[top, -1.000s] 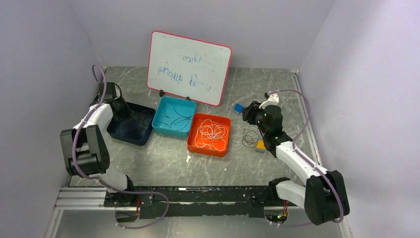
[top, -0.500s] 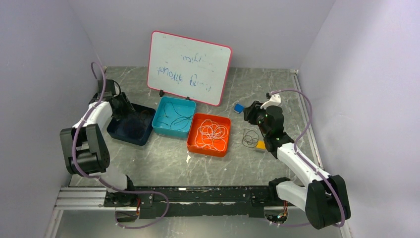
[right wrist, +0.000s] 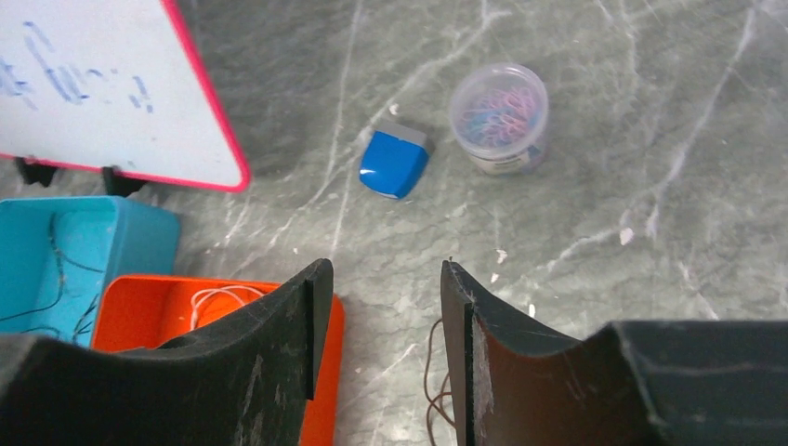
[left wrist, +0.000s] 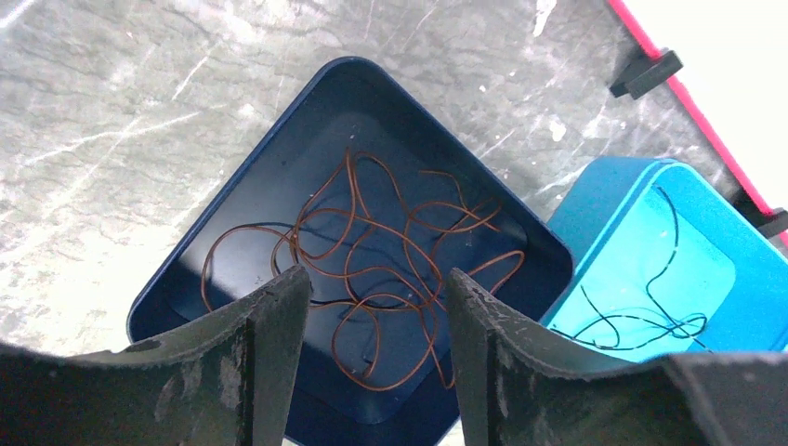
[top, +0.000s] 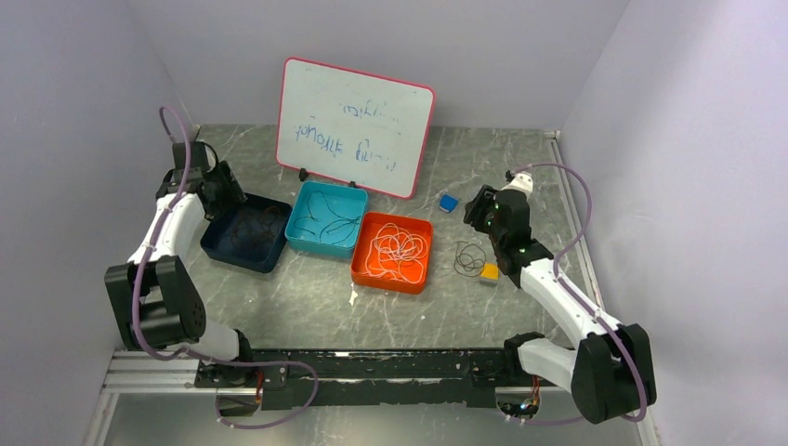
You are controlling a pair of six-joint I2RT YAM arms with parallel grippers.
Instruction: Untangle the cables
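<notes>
A reddish-brown cable [left wrist: 372,279] lies in loose loops inside the dark blue tray [left wrist: 232,223]. My left gripper [left wrist: 376,275] hangs open above it with nothing between its fingers; in the top view that gripper [top: 232,195] sits at the tray's far left corner. A black cable [top: 327,223] rests in the teal tray [top: 299,240]. A white cable [top: 398,246] is bundled in the orange tray [top: 364,269]. A dark brown cable [top: 469,258] lies looped on the table. My right gripper [right wrist: 386,267] is open and empty above the table, behind that loop.
A whiteboard [top: 355,127] stands behind the trays. A small blue block [right wrist: 395,164] and a clear tub of paper clips [right wrist: 499,116] lie beyond the right gripper. A small yellow piece [top: 489,271] sits beside the brown loop.
My left gripper has opened and pulled up and back from the dark blue tray, leaving the reddish-brown cable inside. The right gripper has barely moved.
</notes>
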